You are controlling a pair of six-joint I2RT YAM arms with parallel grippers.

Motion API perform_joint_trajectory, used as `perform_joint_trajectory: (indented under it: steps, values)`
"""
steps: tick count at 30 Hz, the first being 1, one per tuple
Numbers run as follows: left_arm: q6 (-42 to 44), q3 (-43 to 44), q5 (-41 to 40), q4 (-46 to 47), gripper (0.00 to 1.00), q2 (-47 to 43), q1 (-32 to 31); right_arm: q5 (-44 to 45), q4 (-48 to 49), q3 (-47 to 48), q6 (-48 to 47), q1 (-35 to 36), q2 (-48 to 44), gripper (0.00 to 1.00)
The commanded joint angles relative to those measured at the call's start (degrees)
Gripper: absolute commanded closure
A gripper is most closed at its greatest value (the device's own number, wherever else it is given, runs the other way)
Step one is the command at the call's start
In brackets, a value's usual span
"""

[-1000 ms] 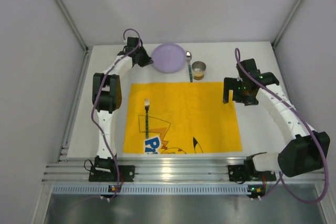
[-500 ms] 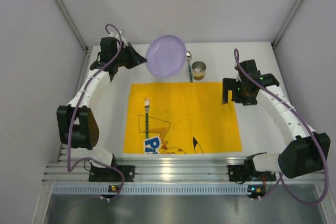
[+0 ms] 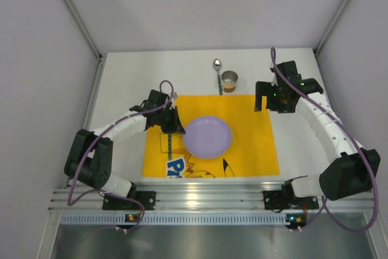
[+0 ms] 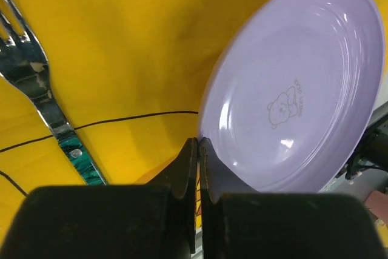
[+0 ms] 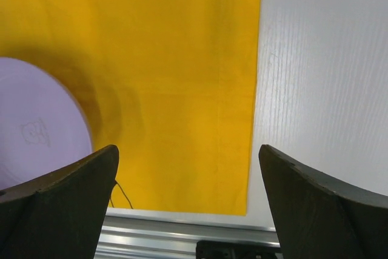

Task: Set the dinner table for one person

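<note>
One broad white dinner table fills the floor of the cell, with silver rails along its near edge. Most of its middle is covered by a yellow printed mat, its cartoon print facing the near edge.

The left arm reaches in from the near-left corner and over the mat's left side. The left gripper has its fingers pressed together on the left rim of a lilac plate, pinching it. The plate sits over the centre of the mat and has a small bear drawn in its well. It looks slightly tipped in the wrist view, though I cannot tell whether its far side touches the cloth.

The right arm curves up the right side of the table. The right gripper hangs over the mat's far-right corner with its fingers spread wide, holding nothing.

A fork lies on the left part of the mat, just left of the plate, with its tines pointing far. A spoon lies on the bare table just beyond the mat's far edge. A small brass-coloured cup stands just beside it on the right.
</note>
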Motion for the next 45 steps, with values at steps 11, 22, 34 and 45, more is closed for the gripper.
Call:
perform_joint_trajectory:
  steps: [11, 22, 34, 45]
  values:
    - [-1.06, -1.26, -5.31, 5.28, 0.72, -0.92, -3.55, -3.93, 2.64, 16.42, 0.2, -0.53, 13.37, 0.0]
    - [0.25, 8.22, -10.49, 1.25, 0.25, -4.44, -3.46, -11.05, 5.1, 37.77, 4.07, -0.79, 37.44, 0.0]
    - [3.33, 13.41, -9.97, -6.57, 0.28, -5.58, 0.14, -7.91, 2.82, 62.13, 11.01, -0.53, 62.68, 0.22]
    - [5.88, 18.06, -8.91, -8.78, 0.29, -4.44, 4.09, -3.06, 2.82, 62.58, 9.88, -0.71, 59.45, 1.0]
